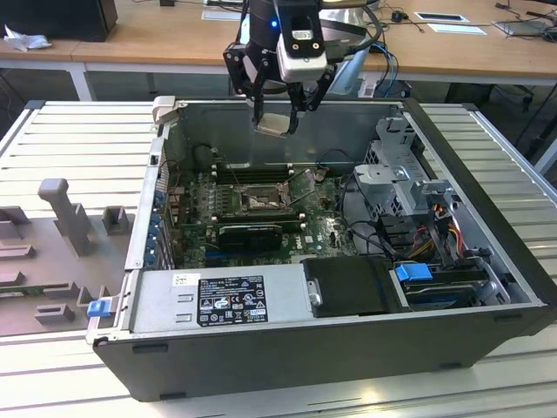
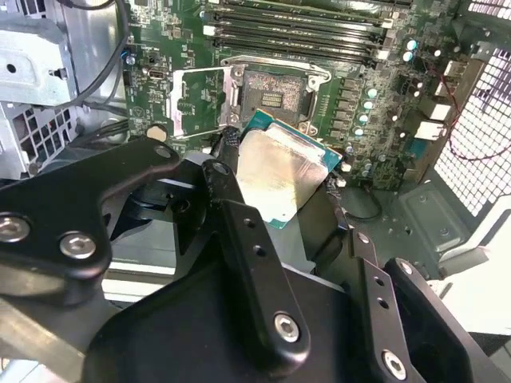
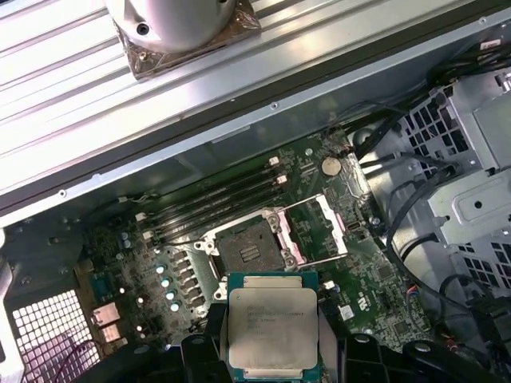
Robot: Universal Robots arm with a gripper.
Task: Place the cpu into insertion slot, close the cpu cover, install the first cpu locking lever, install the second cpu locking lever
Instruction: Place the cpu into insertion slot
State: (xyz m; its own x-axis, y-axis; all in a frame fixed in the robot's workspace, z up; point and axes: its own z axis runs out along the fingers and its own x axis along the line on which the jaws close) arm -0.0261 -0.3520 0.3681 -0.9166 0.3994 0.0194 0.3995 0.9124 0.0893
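My gripper (image 1: 278, 120) hangs above the open computer case, shut on the cpu (image 1: 273, 124), a small silvery-grey square chip with a green edge. In both wrist views the cpu (image 2: 271, 177) (image 3: 271, 323) sits between the black fingers (image 2: 231, 199), tilted in the second, well above the board. Below it lies the insertion slot (image 1: 258, 202) (image 2: 273, 97) (image 3: 247, 251), a dark square socket that stands bare on the green circuit board. Beside the slot the cpu cover (image 2: 196, 99) (image 3: 318, 230) is swung open. The thin wire locking levers around the socket stand released.
Long black memory slots (image 2: 303, 24) run beside the socket. A grey and black power supply (image 1: 226, 300) fills the case's near side, and a metal drive cage (image 1: 396, 178) with cables stands at the exterior view's right. A grey parts fixture (image 1: 61, 218) lies outside the case.
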